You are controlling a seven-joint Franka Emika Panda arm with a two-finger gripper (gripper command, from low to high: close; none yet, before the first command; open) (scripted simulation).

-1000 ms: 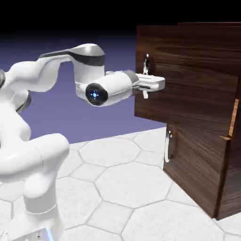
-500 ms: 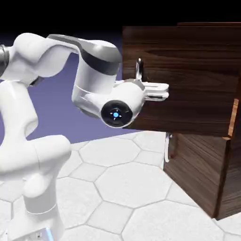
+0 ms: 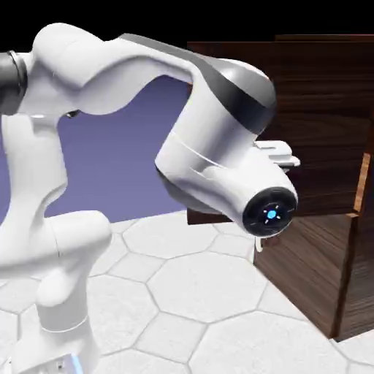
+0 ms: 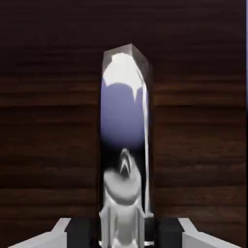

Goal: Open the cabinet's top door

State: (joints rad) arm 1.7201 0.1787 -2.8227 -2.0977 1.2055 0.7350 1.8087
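Glossy mirror-like metal handle (image 4: 122, 116), dark wood-grain door (image 4: 198, 116)

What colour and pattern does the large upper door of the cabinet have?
Dark brown wood grain, streaked with lighter bands; best seen in the hand view.

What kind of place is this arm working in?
Most likely a simulated test scene, not a real room: a plain blue-violet backdrop fading to black, pale floor patterned in large polygonal tiles, and a lone dark wood cabinet beside the arm.

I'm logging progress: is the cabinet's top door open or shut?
Open: the dark wood-grain top door juts out beyond the lower door.
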